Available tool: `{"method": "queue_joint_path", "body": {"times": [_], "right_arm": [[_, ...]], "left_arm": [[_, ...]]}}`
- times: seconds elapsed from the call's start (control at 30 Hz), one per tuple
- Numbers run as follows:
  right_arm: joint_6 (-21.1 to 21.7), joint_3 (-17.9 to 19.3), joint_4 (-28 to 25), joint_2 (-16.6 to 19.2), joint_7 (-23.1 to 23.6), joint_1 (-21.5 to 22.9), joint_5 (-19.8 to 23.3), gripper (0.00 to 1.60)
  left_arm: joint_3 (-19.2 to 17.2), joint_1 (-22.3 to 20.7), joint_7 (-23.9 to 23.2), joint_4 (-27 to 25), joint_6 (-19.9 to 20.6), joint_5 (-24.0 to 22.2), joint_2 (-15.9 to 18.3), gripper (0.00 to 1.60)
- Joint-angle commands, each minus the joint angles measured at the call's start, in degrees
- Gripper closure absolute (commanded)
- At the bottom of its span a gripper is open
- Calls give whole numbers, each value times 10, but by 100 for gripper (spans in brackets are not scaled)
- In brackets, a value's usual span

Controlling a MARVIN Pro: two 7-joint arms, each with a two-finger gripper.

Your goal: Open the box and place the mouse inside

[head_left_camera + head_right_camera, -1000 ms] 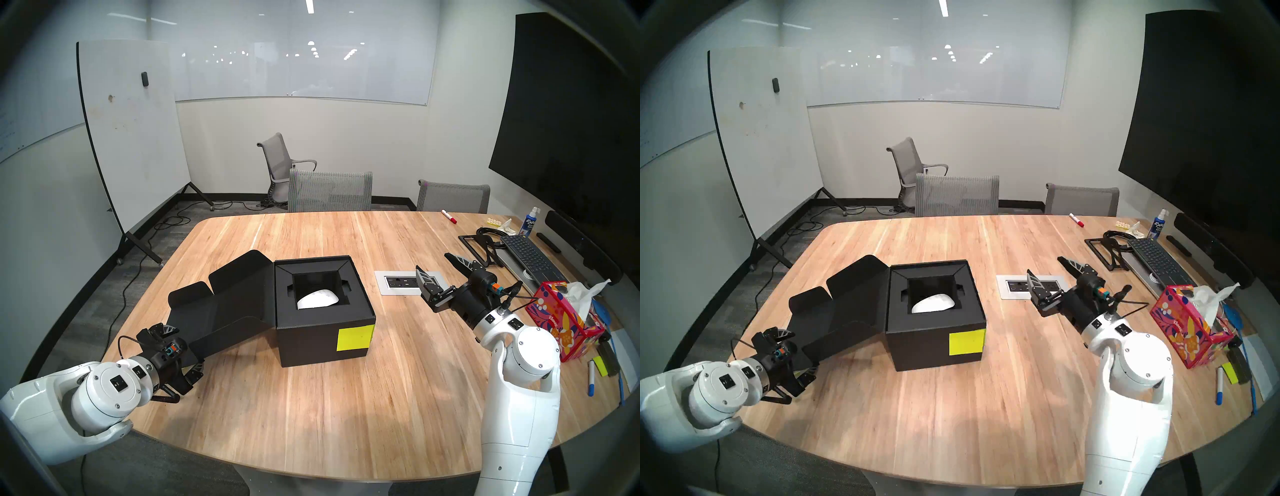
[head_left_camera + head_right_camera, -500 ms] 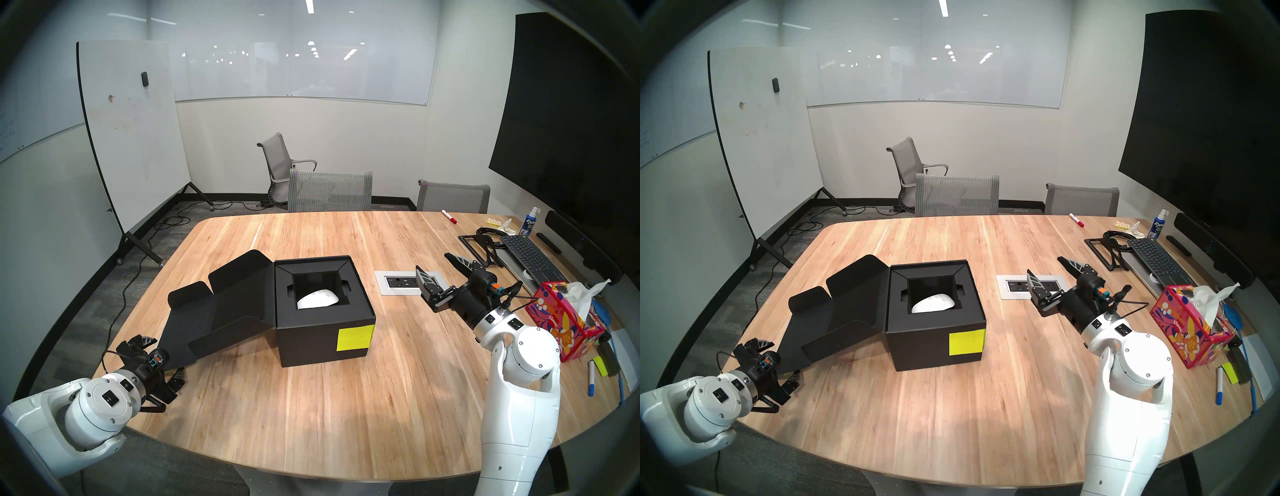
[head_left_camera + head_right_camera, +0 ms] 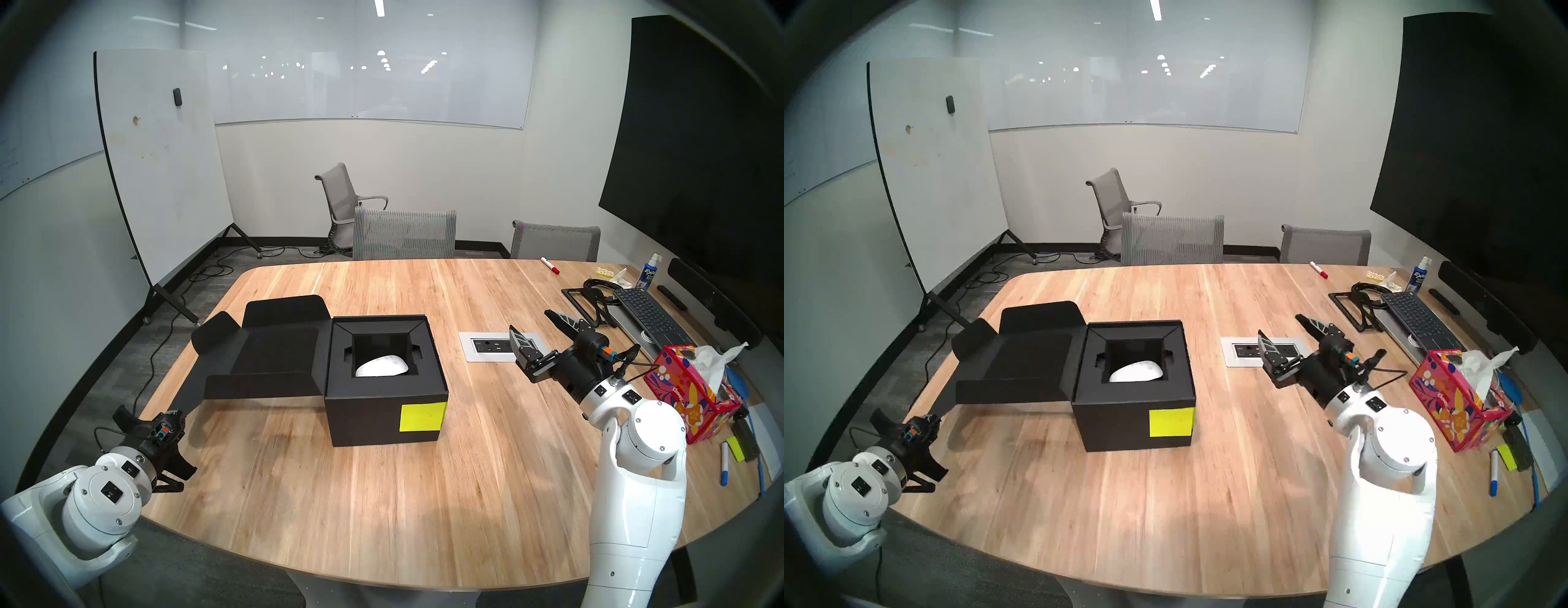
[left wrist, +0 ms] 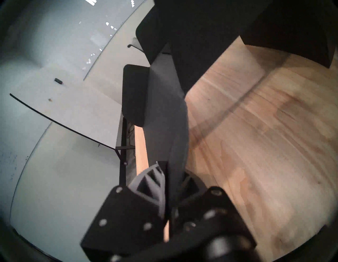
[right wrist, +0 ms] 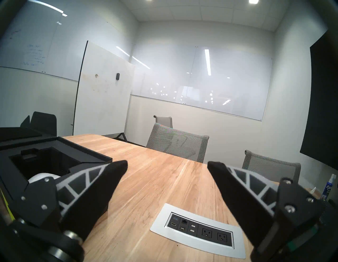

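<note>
- left hand (image 4: 169, 183): closed tight, fingers (image 4: 151, 181) pinched flat on a thin black flap that runs straight out ahead of it; wrist tipped slightly down, white forearm bent in from the lower left corner of the head views.
- right hand (image 5: 167, 165): spread wide, nothing between the fingers (image 5: 102, 175); pointing level and forward, hanging in the air, white forearm rising from below, elbow bent.

matt black cardboard box (image 3: 384, 418); smooth, slightly glossy white plastic mouse (image 3: 382, 366); pale wood-grain table (image 3: 382, 509), satin; glossy white arm shells (image 3: 636, 488); grey mesh chair (image 3: 405, 235).
</note>
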Motion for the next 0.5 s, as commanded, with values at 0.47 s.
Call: {"method": "queue_joint_path", "body": {"times": [0.47], "right_arm": [[-3, 1, -13, 1, 0, 7, 4, 0]], "left_arm": [[-145, 116, -77, -84, 2, 205, 36, 160]]}}
